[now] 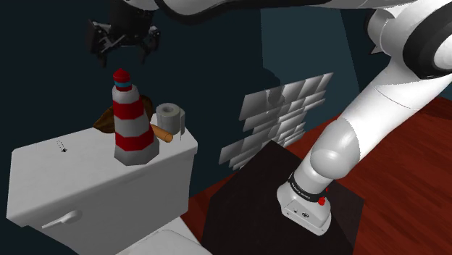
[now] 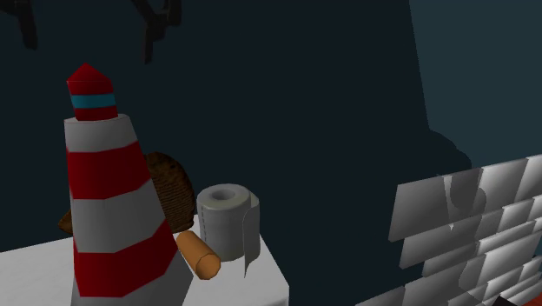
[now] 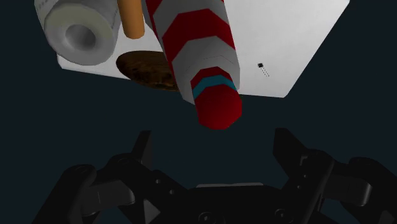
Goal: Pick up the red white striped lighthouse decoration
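Red-white lighthouse (image 1: 132, 119) stands upright directly beneath pincer (image 1: 123, 49), long axis vertical, cap (image 3: 219, 111) near, untouched. Pincer wide open, holding nothing. Straight descent should straddle cap.

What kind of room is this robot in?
Most likely a bathroom. The striped lighthouse stands on a white toilet tank with a flush lever on its front, a toilet paper roll sits near it, and grey tiles cover part of the wall.
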### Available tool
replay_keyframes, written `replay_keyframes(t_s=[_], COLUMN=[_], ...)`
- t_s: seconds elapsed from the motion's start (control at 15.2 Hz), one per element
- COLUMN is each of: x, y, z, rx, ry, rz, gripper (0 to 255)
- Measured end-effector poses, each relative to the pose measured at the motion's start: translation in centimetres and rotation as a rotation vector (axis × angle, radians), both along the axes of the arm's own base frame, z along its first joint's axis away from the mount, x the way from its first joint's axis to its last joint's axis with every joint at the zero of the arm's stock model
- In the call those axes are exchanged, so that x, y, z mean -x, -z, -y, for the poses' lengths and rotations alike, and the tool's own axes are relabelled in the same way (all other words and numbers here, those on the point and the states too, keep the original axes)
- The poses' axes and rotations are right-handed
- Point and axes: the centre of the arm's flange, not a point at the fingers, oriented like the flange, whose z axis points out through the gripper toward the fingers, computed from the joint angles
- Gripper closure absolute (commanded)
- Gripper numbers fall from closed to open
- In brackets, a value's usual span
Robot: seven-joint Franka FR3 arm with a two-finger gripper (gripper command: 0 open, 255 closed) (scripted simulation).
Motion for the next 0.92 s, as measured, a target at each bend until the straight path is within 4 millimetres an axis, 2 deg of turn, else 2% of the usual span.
replay_keyframes(t_s=[0.53,0.59,0.92], x=[-0.2,-0.2,-0.2], y=[3.4,3.7,3.8], z=[-0.8,-0.8,-0.8], rx=[-0.002,-0.002,-0.003], ry=[0.004,0.004,0.004], rz=[0.012,0.012,0.015], gripper=[0,255,255])
